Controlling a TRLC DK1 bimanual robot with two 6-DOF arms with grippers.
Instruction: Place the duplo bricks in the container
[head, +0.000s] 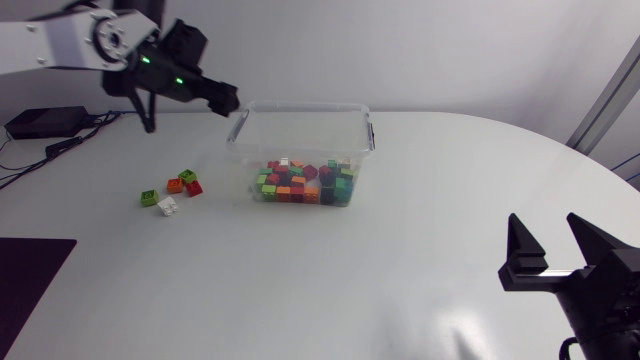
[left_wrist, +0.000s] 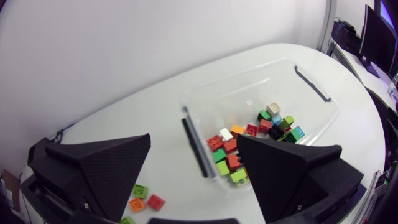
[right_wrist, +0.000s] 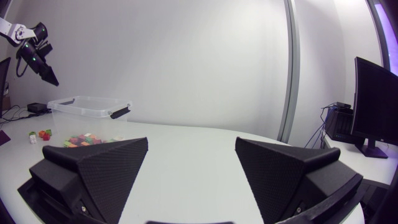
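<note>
The clear container has black handles; its duplo bricks are red, green, orange and white. At centre left, loose bricks share those colours, on a white table.

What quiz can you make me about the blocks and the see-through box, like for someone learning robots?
1. True or false: the container has no bricks in it.
2. Fill the gap: the loose bricks lie outside the container, on the side where my ____ arm comes in.
3. Where is the left gripper?
A: in the air near a corner of the container, open, holding nothing.
B: shut on a red brick.
C: pressed down on the loose bricks.

Key: 1 false, many coloured bricks lie inside; 2 left; 3 A.
</note>
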